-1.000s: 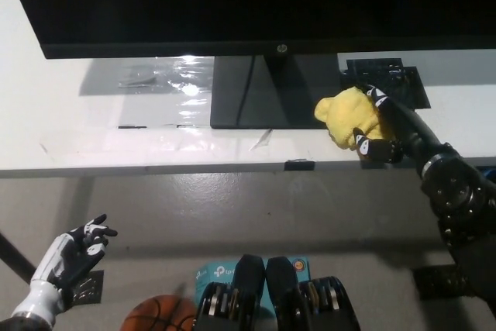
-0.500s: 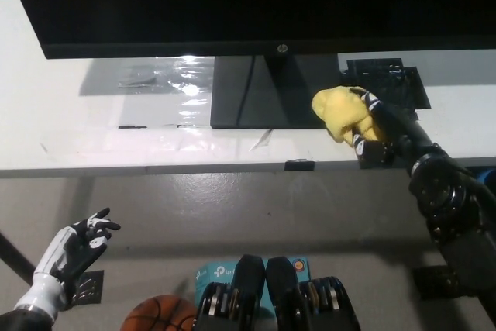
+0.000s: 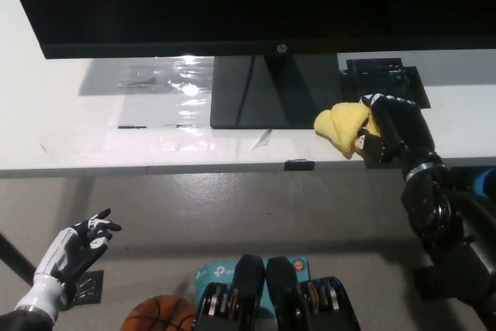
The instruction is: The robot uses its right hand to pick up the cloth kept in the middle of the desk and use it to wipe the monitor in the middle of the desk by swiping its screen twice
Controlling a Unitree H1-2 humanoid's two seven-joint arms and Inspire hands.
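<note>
Yellow cloth (image 3: 343, 127) sits bunched on the desk (image 3: 101, 141) just right of the monitor (image 3: 232, 5) stand, gripped by the black right hand (image 3: 385, 131), fingers curled around it, ready to lift to the screen. White left hand (image 3: 76, 252) rests low left, fingers loosely spread, empty.

Monitor (image 3: 232, 1) at desk (image 3: 93, 129) 12 o'clock; cloth (image 3: 341, 127) on desk at stand's (image 3: 267, 91) 3 o'clock; basketball (image 3: 159, 315) on floor, 7 o'clock.
</note>
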